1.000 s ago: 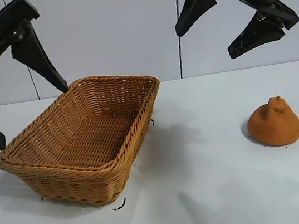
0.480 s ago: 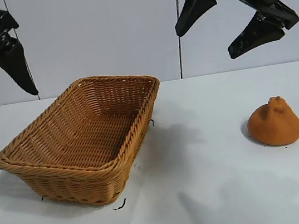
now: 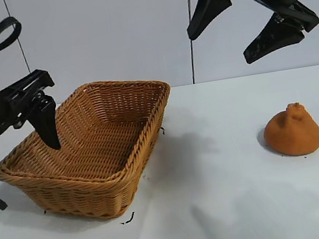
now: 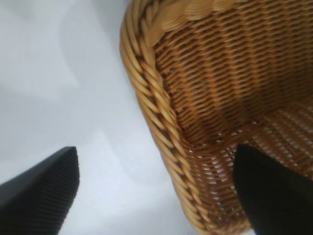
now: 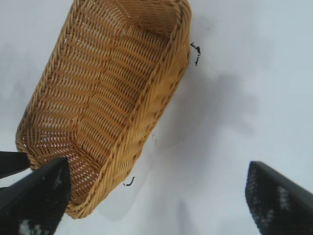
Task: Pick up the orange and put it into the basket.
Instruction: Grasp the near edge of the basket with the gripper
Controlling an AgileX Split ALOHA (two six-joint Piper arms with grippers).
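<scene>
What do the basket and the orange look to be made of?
The basket: woven wicker or rattan-like strands, tan-brown with a slight sheen; the braided rim and open weave show clearly in the left wrist view. It may be plastic imitation. The orange: a matte, slightly rough lump with a knobby top, more like foam or clay than real peel; not certain.

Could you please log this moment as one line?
orange: on table, untouched | basket: empty | left gripper: open, straddling basket rim | right gripper: open, raised
</scene>
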